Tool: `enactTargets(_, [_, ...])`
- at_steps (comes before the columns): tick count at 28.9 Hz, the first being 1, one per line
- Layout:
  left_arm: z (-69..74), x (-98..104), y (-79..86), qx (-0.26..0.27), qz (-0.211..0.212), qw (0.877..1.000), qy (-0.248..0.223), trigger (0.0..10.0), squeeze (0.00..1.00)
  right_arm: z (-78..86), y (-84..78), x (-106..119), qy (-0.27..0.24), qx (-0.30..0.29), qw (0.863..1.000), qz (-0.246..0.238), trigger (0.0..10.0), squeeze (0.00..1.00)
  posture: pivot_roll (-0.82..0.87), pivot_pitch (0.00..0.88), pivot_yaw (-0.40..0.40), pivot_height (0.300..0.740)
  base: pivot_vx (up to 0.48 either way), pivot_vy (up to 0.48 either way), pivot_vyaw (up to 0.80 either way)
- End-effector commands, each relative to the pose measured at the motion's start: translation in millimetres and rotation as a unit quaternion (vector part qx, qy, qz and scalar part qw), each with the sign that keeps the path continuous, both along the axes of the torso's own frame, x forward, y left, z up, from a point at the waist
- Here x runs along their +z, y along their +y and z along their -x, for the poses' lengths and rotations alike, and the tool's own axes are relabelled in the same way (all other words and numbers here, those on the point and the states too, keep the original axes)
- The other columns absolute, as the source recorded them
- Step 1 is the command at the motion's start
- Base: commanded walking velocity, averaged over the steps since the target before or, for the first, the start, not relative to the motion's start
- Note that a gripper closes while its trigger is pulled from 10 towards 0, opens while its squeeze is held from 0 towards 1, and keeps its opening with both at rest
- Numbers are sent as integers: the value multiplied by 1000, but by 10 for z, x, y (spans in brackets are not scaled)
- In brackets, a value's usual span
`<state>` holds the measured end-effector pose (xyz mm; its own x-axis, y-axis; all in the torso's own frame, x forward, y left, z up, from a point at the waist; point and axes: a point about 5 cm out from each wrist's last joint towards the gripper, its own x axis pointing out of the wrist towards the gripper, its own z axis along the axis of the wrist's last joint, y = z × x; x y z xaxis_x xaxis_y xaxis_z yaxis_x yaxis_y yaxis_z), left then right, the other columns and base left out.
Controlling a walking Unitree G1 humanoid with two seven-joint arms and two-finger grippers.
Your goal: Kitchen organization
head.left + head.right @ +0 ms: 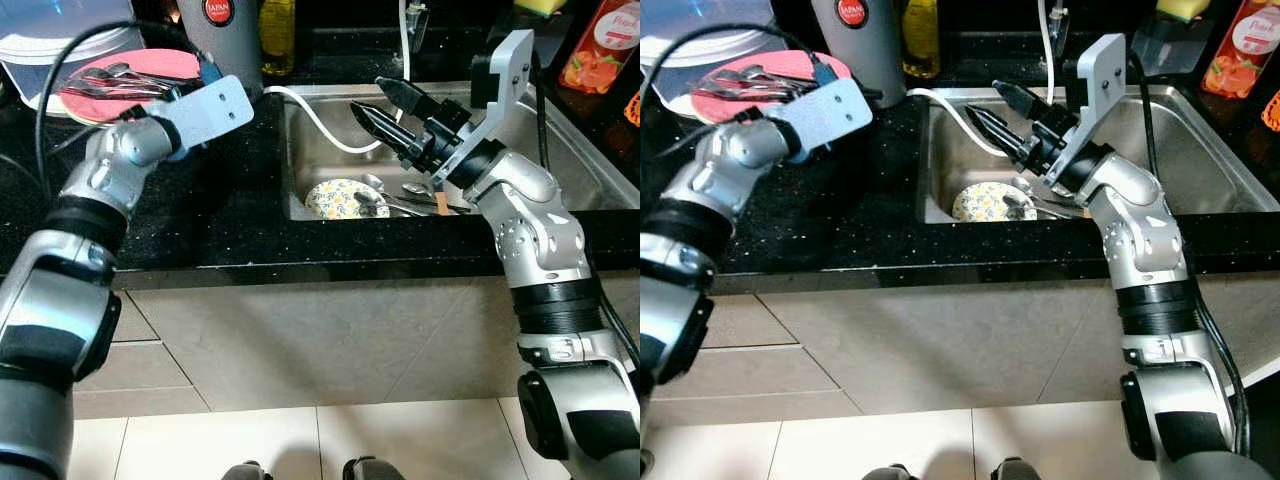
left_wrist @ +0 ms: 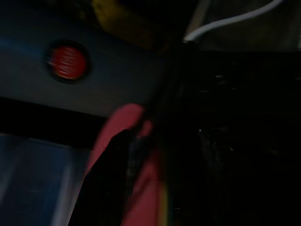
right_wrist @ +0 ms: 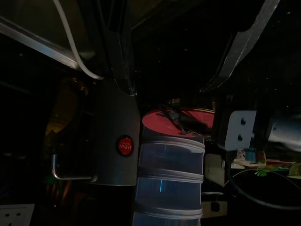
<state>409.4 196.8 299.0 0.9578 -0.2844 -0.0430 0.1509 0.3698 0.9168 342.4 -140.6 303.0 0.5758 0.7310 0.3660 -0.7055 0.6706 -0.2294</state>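
Right gripper poised over the sink; left gripper reached toward the pink plate

The right gripper [image 1: 385,105] is held spread and empty at centre frame, above the patterned dish [image 1: 338,198] and spoons [image 1: 415,197] lying in the sink [image 1: 590,170], presumably for a pick; the left gripper [image 2: 141,155] is seen beside the cutlery-laden pink plate [image 1: 150,62] at upper left; whether its fingers are apart cannot be told.

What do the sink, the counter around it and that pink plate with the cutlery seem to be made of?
The sink looks like brushed stainless steel: dull grey with soft reflections. The counter looks like polished black stone, probably granite, glossy with fine pale specks. The pink plate is flat and matte, likely plastic, though glazed ceramic is possible. The cutlery on it shines like metal.
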Motion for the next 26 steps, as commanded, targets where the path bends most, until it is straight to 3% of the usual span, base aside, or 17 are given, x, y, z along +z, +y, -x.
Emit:
enactTargets(1, [14, 35, 77, 7, -29, 1000, -6, 10000, 0, 28, -21, 8, -2, -1, 1000, -2, 10000, 0, 56, 50, -13, 740, 0, 0, 0])
enactTargets(7, [11, 56, 47, 0, -21, 1000, -10, 10000, 0, 36, -36, 6, -1, -2, 1000, -1, 10000, 0, 53, 50, -15, 740, 0, 0, 0])
enactTargets(12, [-31, 4, 118, 27, -6, 1000, -5, 10000, 0, 39, -24, 28, -2, 0, 1000, -3, 10000, 0, 58, 65, -23, 740, 0, 0, 0])
enactTargets(26, [-49, -6, 140, 37, -16, 999, -12, 9725, 0, 124, 16, 60, -6, 9, 1000, -19, 10000, 0, 50, 97, -15, 740, 0, 0, 0])
